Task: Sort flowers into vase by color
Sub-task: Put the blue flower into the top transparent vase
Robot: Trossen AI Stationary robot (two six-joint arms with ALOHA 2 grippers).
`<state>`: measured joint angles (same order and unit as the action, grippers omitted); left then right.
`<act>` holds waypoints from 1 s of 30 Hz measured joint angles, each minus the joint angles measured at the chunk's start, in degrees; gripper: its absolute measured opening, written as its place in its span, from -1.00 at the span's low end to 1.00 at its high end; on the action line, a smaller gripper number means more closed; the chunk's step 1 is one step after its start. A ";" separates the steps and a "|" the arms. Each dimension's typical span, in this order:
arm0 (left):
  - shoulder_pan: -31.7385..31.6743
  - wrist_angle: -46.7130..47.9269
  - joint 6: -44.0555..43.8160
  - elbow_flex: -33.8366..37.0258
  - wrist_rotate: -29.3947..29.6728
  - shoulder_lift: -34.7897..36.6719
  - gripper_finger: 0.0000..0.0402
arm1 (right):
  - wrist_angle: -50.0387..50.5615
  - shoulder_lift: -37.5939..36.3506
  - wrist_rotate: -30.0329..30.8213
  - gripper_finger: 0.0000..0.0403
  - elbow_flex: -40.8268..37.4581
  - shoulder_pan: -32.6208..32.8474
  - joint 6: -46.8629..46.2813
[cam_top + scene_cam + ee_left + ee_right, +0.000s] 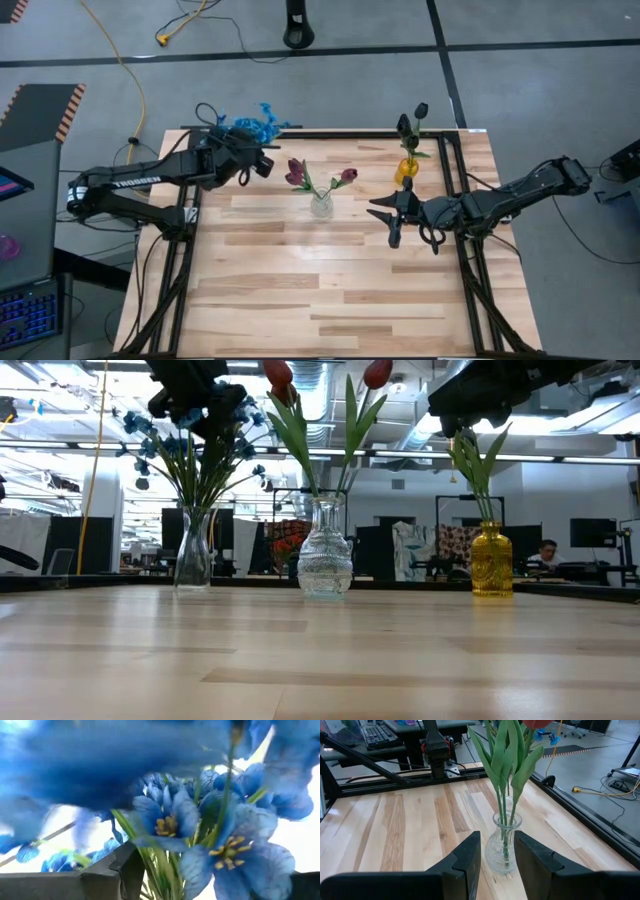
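The table (330, 280) is pale wooden board, laid in planks with a visible grain and a soft satin sheen that mirrors the vases faintly in the low view. Its rim is matt black metal rail (470, 250).

The vase near the table's middle (325, 563) is clear glass, cut or pressed with a fine textured pattern. The one towards the far left corner (193, 562) is smooth clear glass. The one near the far right edge (491, 561) is glossy amber glass with a dimpled surface.

The blue flowers (170, 820) look like thin woven cloth petals with veining, on plastic-looking green stems. The right gripper's fingers (467, 857) are matt dark plastic.
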<state>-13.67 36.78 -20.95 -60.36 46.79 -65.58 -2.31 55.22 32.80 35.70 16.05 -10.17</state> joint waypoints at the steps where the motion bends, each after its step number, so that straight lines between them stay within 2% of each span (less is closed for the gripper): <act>1: 0.00 0.07 0.88 -0.43 -0.90 0.00 -0.04 | 0.00 0.00 0.00 -0.29 0.00 0.00 0.00; 7: 0.00 2.93 3.36 -3.41 -6.01 0.02 -0.04 | 0.07 0.00 0.00 -0.29 0.00 0.00 0.00; 13: 0.00 9.13 3.34 -4.51 -3.95 0.04 -0.04 | 0.09 0.00 0.00 -0.29 -0.02 0.00 0.00; 19: 0.00 12.44 4.04 -4.51 -4.39 0.04 -0.03 | 0.09 0.00 0.00 -0.29 -0.02 0.00 0.00; 30: 0.00 14.14 4.28 -4.53 -4.50 0.04 0.27 | 0.07 0.00 0.00 -0.29 -0.02 0.00 0.00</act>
<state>-13.67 50.92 -16.67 -64.88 42.29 -65.54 -2.24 55.22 32.80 35.68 16.05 -10.17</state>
